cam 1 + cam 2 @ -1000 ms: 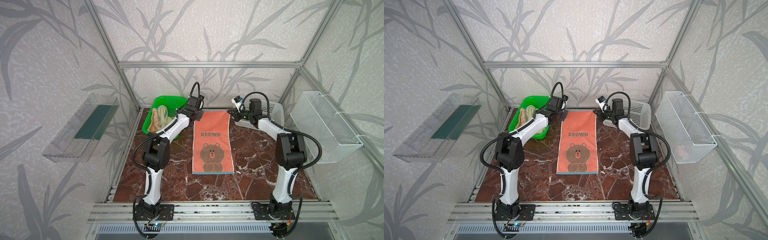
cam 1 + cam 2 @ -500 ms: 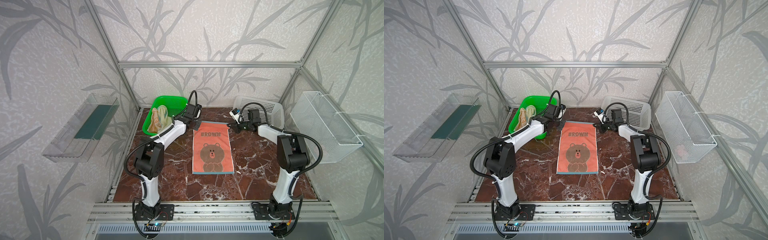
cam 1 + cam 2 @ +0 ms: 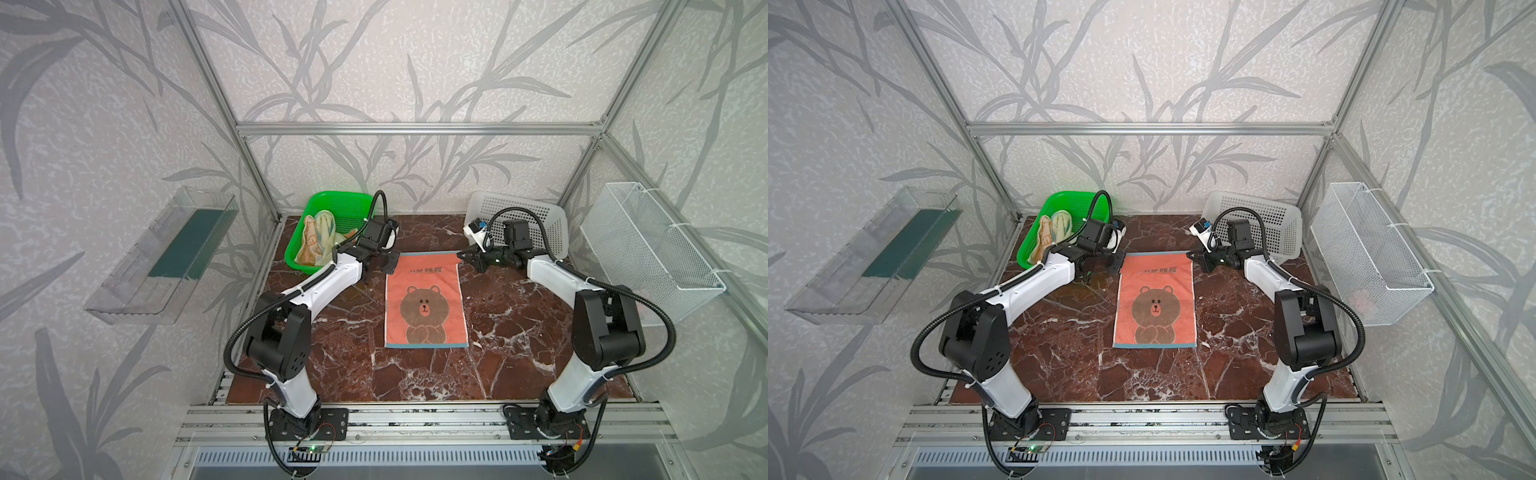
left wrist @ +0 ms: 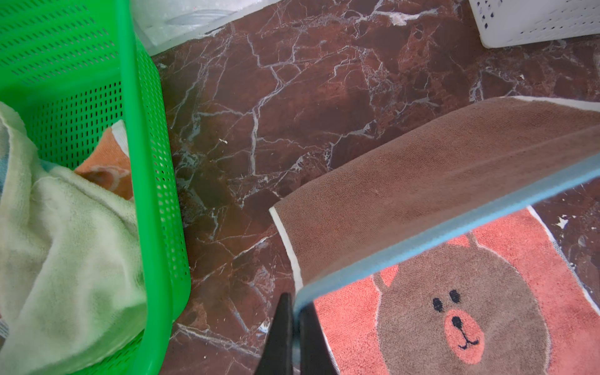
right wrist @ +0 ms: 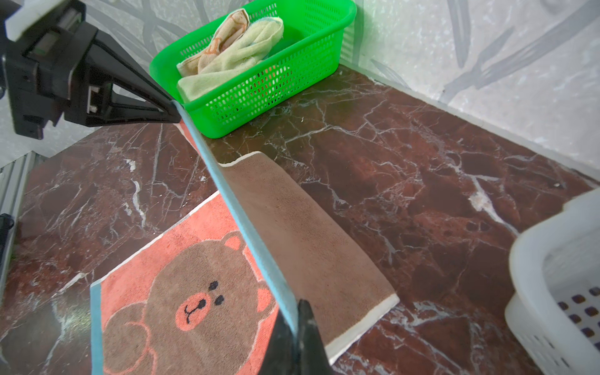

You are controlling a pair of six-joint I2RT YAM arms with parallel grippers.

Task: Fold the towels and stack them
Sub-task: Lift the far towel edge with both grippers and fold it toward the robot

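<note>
The left gripper (image 3: 390, 270) is clenched on the far left corner of the bear towel (image 3: 424, 307), and the right gripper (image 3: 462, 257) is clenched on its far right corner. Both wrist views show the teal edge pinched between closed jaws.

There are 2 grippers, 3 towels and 3 baskets. The bear towel lies in the middle of the table (image 3: 415, 374). Its near part is flat and its far edge is held up in the air, so the brown back side hangs from this edge down to the table. The other 2, the yellow towel (image 3: 326, 224) and the face towel (image 3: 308, 244), lie crumpled together in the green basket (image 3: 332, 196) at the far left. The white basket (image 3: 540, 224) stands at the far right, and the wire basket (image 3: 648, 249) hangs on the right wall.

Compared with 1 second ago, the held edge is lower and closer to the front, and the towel looks shorter from above.

The table is dark red marble with white veins. Walls with a grey leaf pattern and a metal frame surround it. 1 clear shelf (image 3: 162, 257) is on the left wall.
</note>
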